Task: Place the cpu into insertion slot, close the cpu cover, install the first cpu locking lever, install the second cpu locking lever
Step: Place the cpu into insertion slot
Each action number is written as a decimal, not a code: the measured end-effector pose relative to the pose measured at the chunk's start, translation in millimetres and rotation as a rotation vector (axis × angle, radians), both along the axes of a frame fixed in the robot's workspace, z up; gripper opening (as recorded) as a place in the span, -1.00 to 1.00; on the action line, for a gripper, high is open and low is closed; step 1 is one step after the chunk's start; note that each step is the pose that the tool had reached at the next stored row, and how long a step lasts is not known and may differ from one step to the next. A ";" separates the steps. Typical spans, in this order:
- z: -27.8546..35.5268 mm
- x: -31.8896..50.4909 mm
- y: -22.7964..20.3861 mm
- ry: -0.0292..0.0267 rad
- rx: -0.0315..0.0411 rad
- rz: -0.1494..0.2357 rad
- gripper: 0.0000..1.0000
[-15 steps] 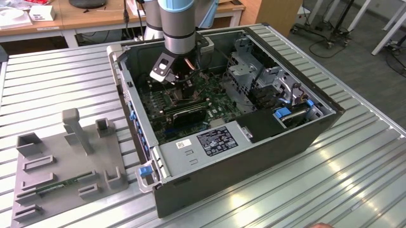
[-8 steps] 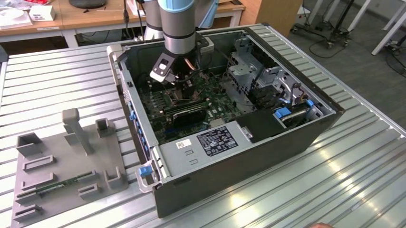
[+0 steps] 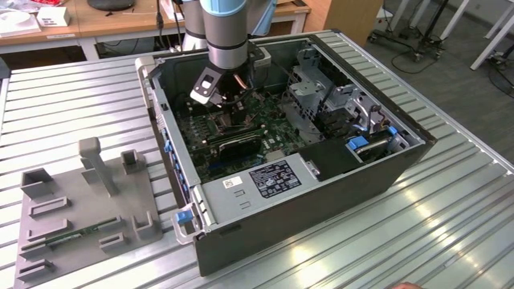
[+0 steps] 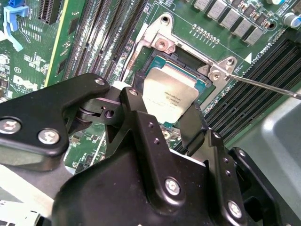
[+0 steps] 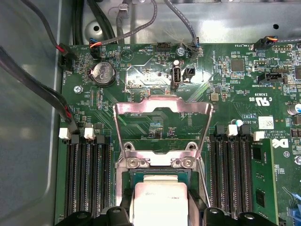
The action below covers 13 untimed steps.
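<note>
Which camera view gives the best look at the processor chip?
The second wrist view: the chip shows most of its pale metal face, held in the hand above the socket. The first wrist view shows part of that face. In the exterior view the arm hides it.

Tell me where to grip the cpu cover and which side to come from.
Grip the cpu cover by its free cross-bar, opposite the hinge. The frame is swung open away from the insertion slot, so that bar stands clear, and the thin plate suits a pinch across its thickness. Probably come from the side away from the slot; the hinge end is crowded by screws.
</note>
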<state>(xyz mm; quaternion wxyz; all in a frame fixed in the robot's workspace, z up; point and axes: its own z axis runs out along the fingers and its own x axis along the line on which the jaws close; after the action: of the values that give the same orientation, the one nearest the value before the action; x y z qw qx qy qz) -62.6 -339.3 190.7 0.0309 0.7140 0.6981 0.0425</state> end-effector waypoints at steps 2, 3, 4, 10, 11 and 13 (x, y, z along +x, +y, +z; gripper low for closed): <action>-0.1 0.0 0.0 0.0000 0.0000 0.000 0.08; -0.1 0.0 0.0 0.0001 0.0000 0.000 0.08; -0.2 0.0 0.0 0.0000 0.0001 0.000 0.08; -0.2 0.0 0.0 0.0000 0.0000 0.000 0.08; -0.3 0.0 0.0 -0.0002 0.0002 0.000 0.08; -0.9 0.2 0.3 -0.0013 0.0017 0.000 0.11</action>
<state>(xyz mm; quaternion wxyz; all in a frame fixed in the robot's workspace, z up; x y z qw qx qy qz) -62.3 -339.0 189.8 0.0308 0.7140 0.6981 0.0436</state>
